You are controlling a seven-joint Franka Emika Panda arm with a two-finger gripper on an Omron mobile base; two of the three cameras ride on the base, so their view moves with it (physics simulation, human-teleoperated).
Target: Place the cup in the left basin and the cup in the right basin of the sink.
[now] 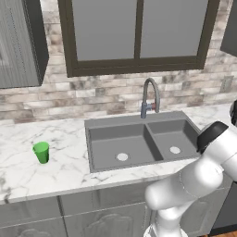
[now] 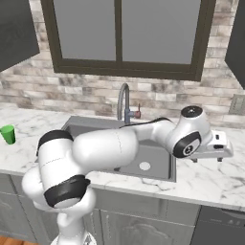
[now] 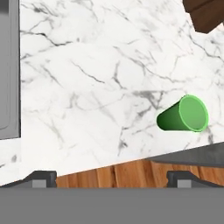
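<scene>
1. A green cup (image 1: 41, 152) stands upright on the marble surface (image 1: 69, 166), well to the left of the sink (image 1: 143, 141). It is not touched by anything, so in my judgement it waits for a later step.
2. The left basin (image 1: 121, 146) holds nothing except its pale drain. No cup has been placed there yet.
3. The right basin (image 1: 173, 136), past the divider and under the faucet (image 1: 149, 97), also holds nothing except its drain.
4. The hand (image 2: 206, 159) hovers over the surface to the right of the sink, pointing down. Its two finger tips (image 3: 40, 178) stand wide apart with nothing between them, so it is open.
5. A second green cup (image 3: 183, 115) is on the surface near its front edge, off to one side of the hand. I judge the hand is there to approach this cup first, because it is nearer to the right basin.
</scene>
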